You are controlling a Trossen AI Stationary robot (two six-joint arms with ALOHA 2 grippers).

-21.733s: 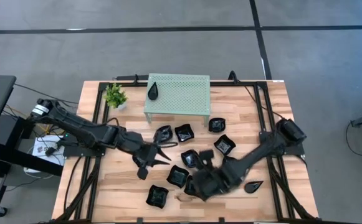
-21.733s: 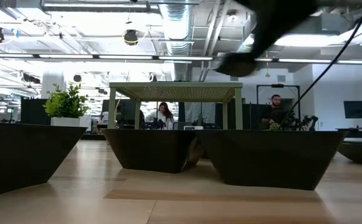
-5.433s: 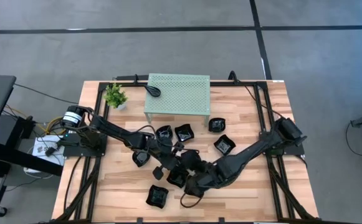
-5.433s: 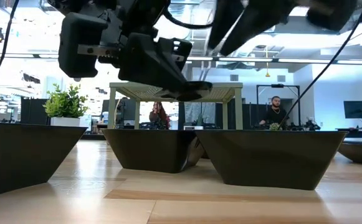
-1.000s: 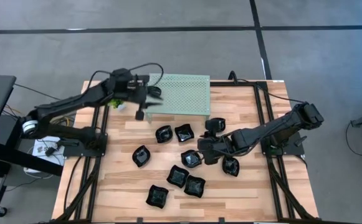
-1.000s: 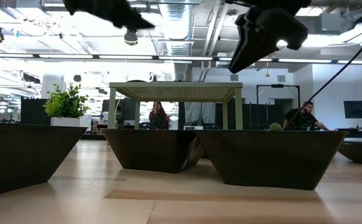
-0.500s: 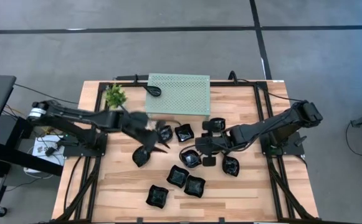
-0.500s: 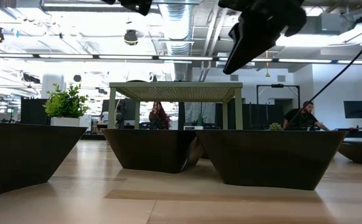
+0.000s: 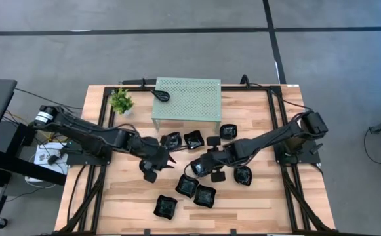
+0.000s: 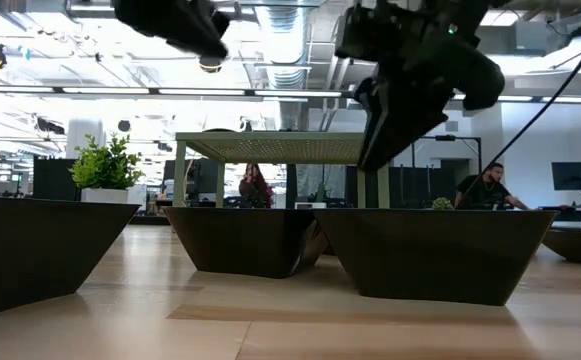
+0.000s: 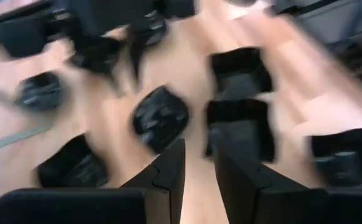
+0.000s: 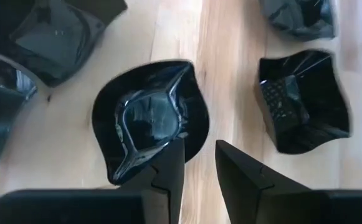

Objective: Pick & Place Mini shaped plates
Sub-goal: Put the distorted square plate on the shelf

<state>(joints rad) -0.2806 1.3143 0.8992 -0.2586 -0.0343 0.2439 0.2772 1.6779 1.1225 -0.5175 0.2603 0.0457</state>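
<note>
Black leaf-shaped mini plate on the wooden table, directly beneath right gripper, fingers slightly parted, empty. Left gripper, likewise parted and empty, hovers above neighbouring plates.

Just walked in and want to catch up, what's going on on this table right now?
Two robot arms are sorting small black plates scattered over a wooden table. One plate already sits on the green perforated stand. The right gripper hovers, fingers apart and empty, just above a leaf-shaped plate in the middle of the cluster. The left gripper hangs over plates nearer the stand, also holding nothing.
</note>
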